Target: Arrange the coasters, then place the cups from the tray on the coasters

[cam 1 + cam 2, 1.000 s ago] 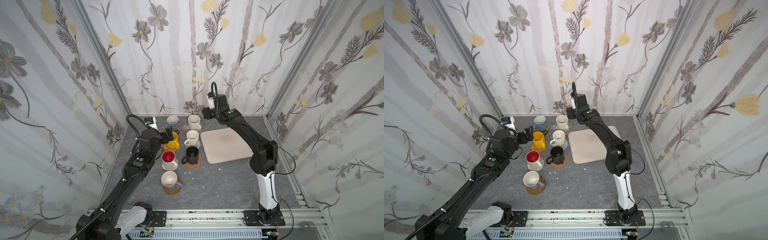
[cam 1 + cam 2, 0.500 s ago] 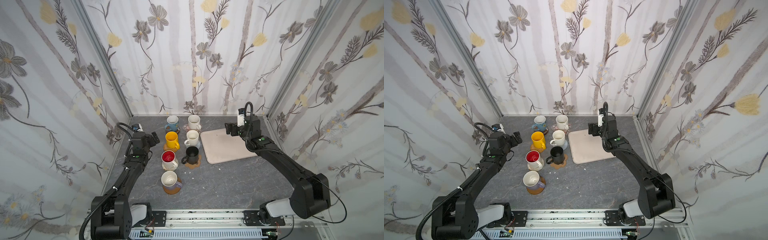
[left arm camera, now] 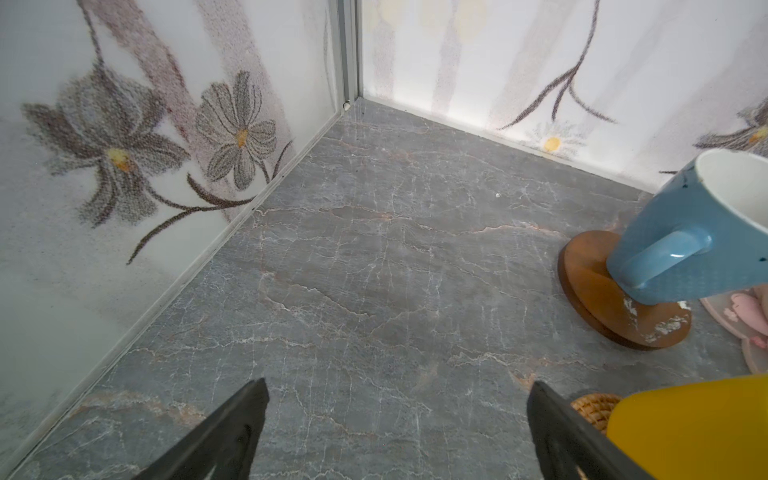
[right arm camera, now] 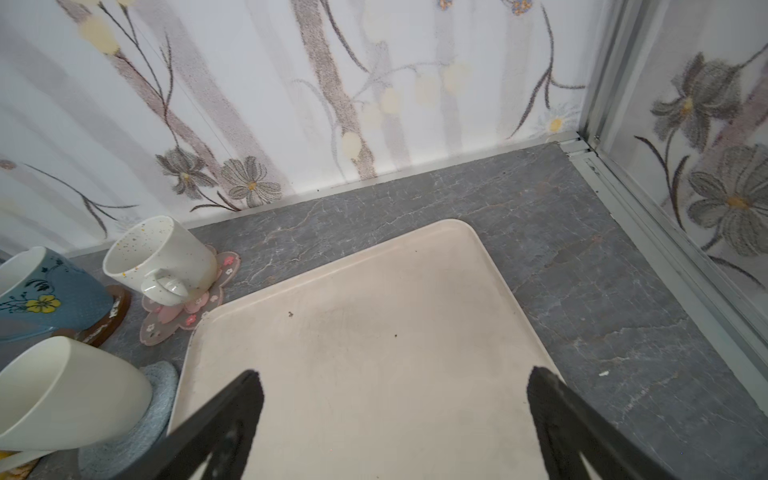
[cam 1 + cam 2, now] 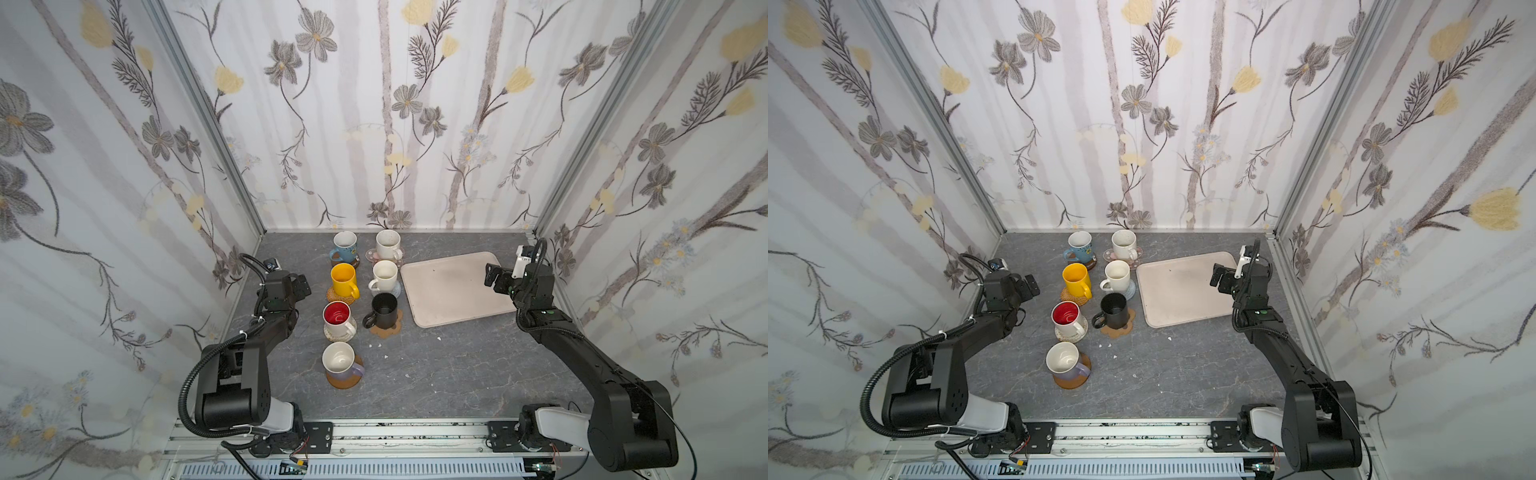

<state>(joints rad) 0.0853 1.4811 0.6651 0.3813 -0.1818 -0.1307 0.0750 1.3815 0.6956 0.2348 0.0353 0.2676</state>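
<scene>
- Both top views: the tray is beige and flat, with a low rim and rounded corners. It lies right of centre on the grey marbled worktop, long axis roughly left to right and slightly skewed. Nothing stands on it.
- Seven cups stand left of the tray in two far-to-near columns, each on a coaster.
  - Left column: light blue cup, yellow cup, red-lined cup, lavender cup.
  - Right column: speckled cream cup, plain cream cup, black cup on the tan paw coaster.
- The left hand hovers just left of the yellow cup, spread wide and empty. The right hand hangs above the tray's right part, also wide and empty.
- Judgement: no cup is left to fetch, so the layout looks complete. The cups lie right of the left hand and well left of the right hand. The left arm is therefore the nearer one for any correction.
- Left wrist view: the black fingers are splayed over bare worktop. The glazed light blue cup sits on a brown disc with chipped white flecks. The yellow cup sits on the orange rattan round, just beside one finger.
- Right wrist view: the fingers straddle the matte, faintly scuffed tray. The speckled cream cup rests on the pink flower coaster, just beside the tray's corner. The grey-blue woven round lies against the tray's edge.
</scene>
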